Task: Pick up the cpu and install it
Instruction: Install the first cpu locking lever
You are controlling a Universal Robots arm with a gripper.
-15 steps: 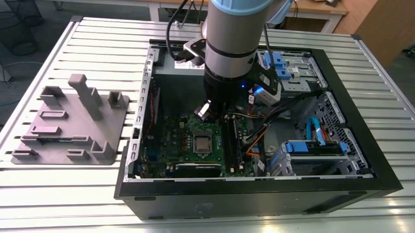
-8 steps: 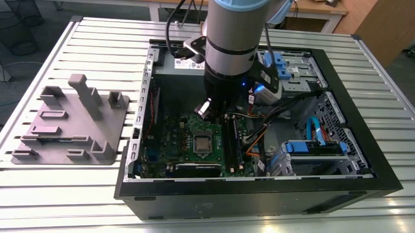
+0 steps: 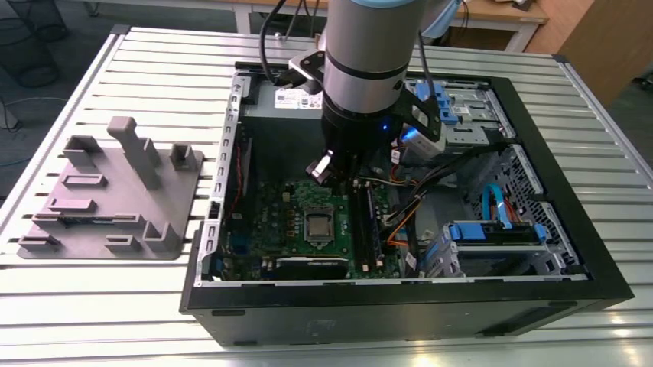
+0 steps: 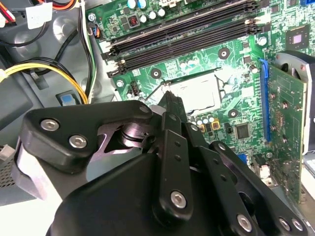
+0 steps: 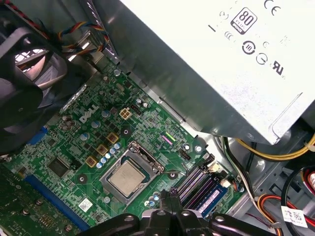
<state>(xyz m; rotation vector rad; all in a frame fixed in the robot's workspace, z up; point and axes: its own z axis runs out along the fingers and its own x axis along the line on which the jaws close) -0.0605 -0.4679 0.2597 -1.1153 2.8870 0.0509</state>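
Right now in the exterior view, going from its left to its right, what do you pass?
Grey fixture tray → green motherboard → cpu sitting in its socket → blue drive bracket near the case's far side.

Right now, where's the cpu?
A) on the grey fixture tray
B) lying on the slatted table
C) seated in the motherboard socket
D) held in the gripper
C: the cpu lies flat inside the socket frame on the motherboard; the exterior view shows the same, with the gripper above the board and apart from it.
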